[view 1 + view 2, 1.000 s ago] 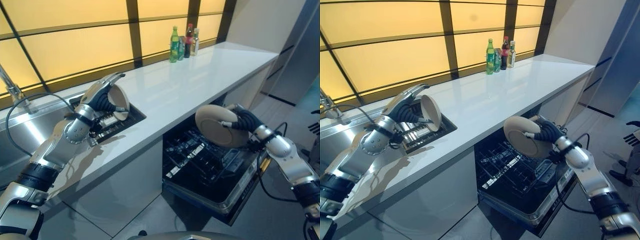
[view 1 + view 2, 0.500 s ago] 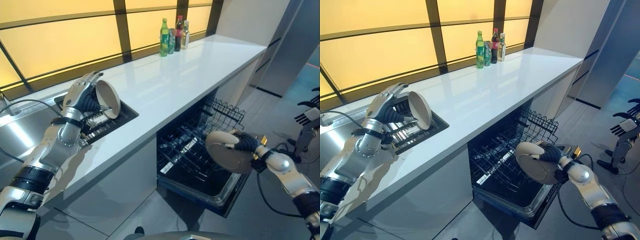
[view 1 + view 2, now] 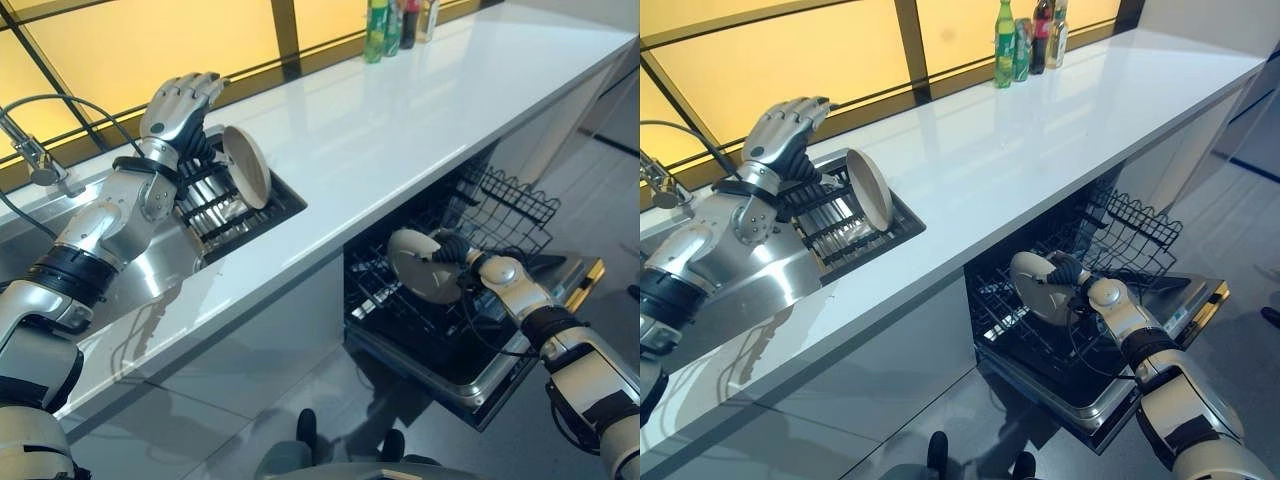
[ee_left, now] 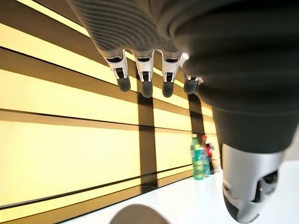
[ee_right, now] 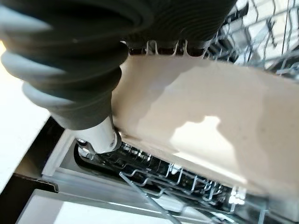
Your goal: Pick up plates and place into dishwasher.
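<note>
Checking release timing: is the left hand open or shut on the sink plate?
Open. The left hand is raised above the rack with fingers straight, apart from the plate, which stands on edge in the sink rack.

A long, glossy white tabletop runs from the near left to the far right, its surface catching pale reflections. Behind it, along the far side, stands a wall of large amber-yellow glowing window panels divided by dark brown frame bars, which give the room a warm light. At the far end of the tabletop a small cluster of plastic drink bottles stands close to the panels, one green, the others darker or clear. At the far left a curved chrome tap rises over a brushed stainless steel sink surround. The front below the tabletop is plain pale grey cabinet panelling, and the floor is grey tile.
</note>
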